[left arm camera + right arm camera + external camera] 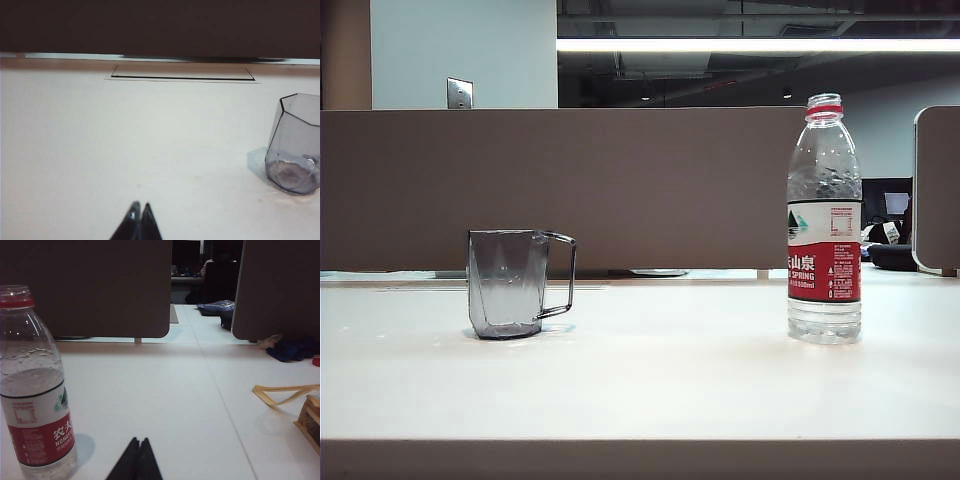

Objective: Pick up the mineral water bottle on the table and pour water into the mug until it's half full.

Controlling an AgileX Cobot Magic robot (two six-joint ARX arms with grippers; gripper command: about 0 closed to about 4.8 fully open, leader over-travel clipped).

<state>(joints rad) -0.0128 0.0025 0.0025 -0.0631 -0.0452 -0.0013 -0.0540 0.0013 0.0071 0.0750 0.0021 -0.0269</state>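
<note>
The mineral water bottle (pixel 824 222) stands upright on the right of the table (pixel 650 370), uncapped, with a red neck ring and water (pixel 823 185) up to just above the label. The smoky faceted mug (pixel 510 282) stands empty on the left, handle to the right. Neither arm shows in the exterior view. My left gripper (pixel 139 206) is shut and empty, low over the table, with the mug (pixel 295 145) ahead and off to one side. Shut and empty too, my right gripper (pixel 139 441) has the bottle (pixel 34 385) close beside it, apart from the fingers.
A brown partition (pixel 570 185) runs along the table's back edge. A cable hatch (pixel 182 72) is set into the tabletop near the back. A beige strap (pixel 282 392), a box (pixel 310 420) and dark blue cloth (pixel 292 347) lie off to the side in the right wrist view.
</note>
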